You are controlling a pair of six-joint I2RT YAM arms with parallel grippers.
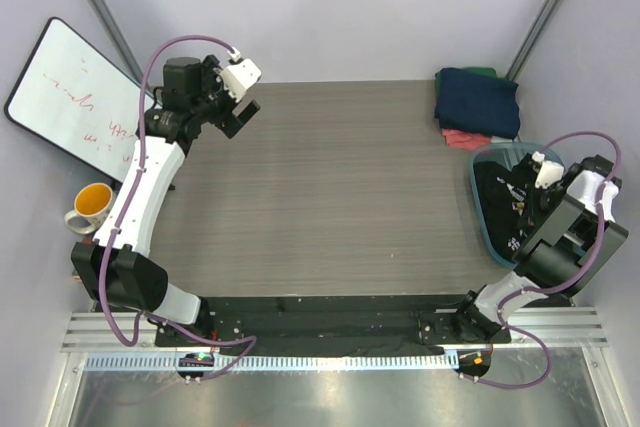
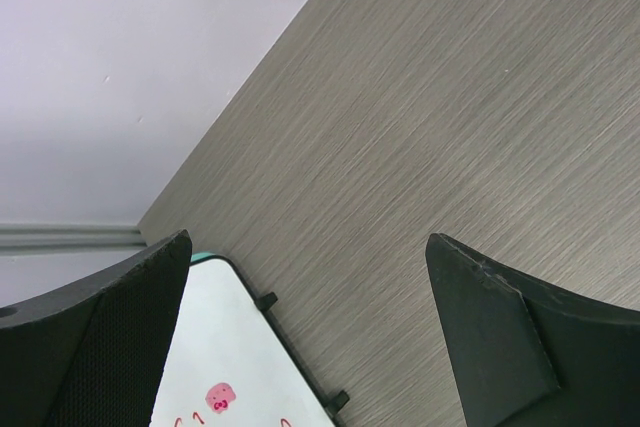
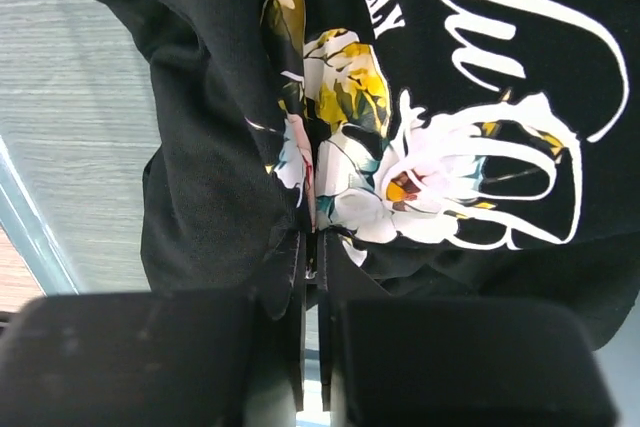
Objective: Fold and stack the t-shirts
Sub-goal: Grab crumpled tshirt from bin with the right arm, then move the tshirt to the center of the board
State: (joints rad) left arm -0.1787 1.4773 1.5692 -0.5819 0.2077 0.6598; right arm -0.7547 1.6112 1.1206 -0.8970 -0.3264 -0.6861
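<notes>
Top external view: the bench [image 1: 330, 187] carries a translucent blue tub [image 1: 476, 197] at its right edge and a folded stack at the far right corner. In the stack, the navy tee [image 1: 478, 99] lies over the coral-red tee [image 1: 460, 137], and the green tee [image 1: 482, 71] just shows behind. The black tee [image 1: 500, 197] lies crumpled inside the tub. The right gripper [image 3: 310, 247] is pressed together, pinching a bunched fold of the black tee beside the rose print [image 3: 400, 167]. The left gripper [image 2: 308, 247] is spread wide and holds nothing. It hangs over the far left of the bench, well apart from the tub.

Assessment: the step in hand is drawing the black tee out. Recommend a straight lift until the cloth clears the tub wall, then a carry to mid-bench. The pinch sits mid-body, not on a shoulder or hem, so the tee will probably hang bunched. The left gripper should take a second edge before spreading.
</notes>
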